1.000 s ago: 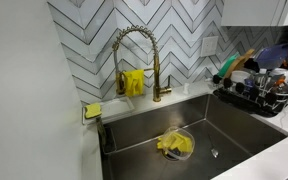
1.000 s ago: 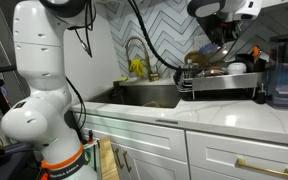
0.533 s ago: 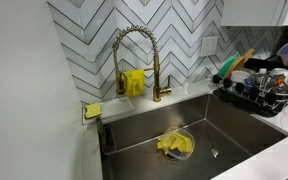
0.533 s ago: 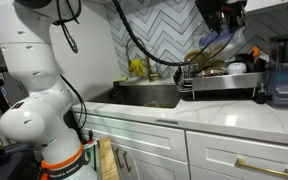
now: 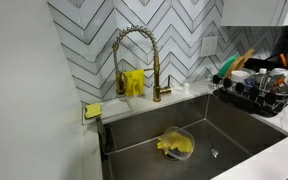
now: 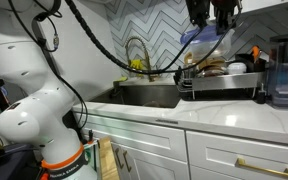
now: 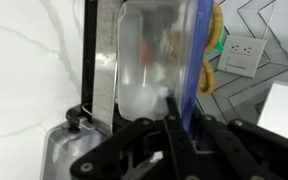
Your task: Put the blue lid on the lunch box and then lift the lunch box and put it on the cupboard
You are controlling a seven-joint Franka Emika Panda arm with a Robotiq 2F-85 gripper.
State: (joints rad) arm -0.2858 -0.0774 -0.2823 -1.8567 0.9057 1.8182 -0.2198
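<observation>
My gripper (image 6: 212, 17) is high above the dish rack, near the upper cabinet, and is shut on the lunch box (image 6: 208, 40). The box is clear plastic with the blue lid on it and hangs tilted below the fingers. In the wrist view the clear box (image 7: 149, 60) fills the upper middle, and the blue lid's rim (image 7: 191, 70) sits pinched between my two black fingers (image 7: 174, 125). The gripper and box are out of frame in the exterior view that looks down at the sink.
A black dish rack (image 6: 219, 85) with dishes stands on the white counter beside the steel sink (image 5: 199, 135). A gold faucet (image 5: 134, 55) rises behind the sink. A clear bowl with a yellow cloth (image 5: 175, 144) lies in the sink. A wall outlet (image 7: 241, 57) is nearby.
My gripper has risen a little with the lunch box, high above the dish rack. The box has left the sink-side exterior view.
</observation>
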